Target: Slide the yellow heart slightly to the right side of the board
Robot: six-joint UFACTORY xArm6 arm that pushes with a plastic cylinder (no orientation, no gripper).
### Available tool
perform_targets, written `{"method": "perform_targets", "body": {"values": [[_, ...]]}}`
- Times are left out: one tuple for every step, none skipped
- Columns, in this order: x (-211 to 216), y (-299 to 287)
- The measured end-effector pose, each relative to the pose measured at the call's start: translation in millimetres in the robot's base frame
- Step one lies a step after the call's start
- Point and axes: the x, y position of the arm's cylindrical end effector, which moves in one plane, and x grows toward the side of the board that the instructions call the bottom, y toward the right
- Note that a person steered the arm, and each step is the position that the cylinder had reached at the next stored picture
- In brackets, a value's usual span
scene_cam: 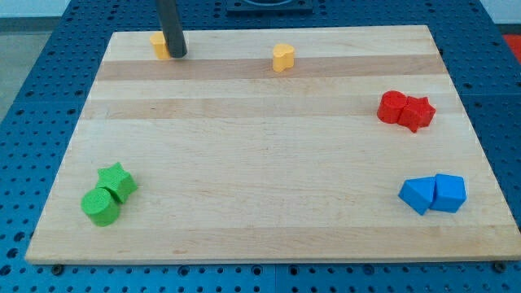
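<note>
The yellow heart sits near the view's top edge of the wooden board, a little right of the middle. My tip rests on the board at the view's top left, well to the left of the heart. It stands against the right side of a second yellow block, which the rod partly hides, so I cannot make out that block's shape.
Two red blocks touch at the view's right. Two blue blocks touch at the lower right. A green star and a green cylinder touch at the lower left.
</note>
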Motion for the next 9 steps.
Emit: {"method": "perform_targets", "body": {"values": [[-1, -9], [-1, -9], [1, 14], [4, 58], [12, 98], [25, 129], [32, 171], [32, 213], [44, 244]]}}
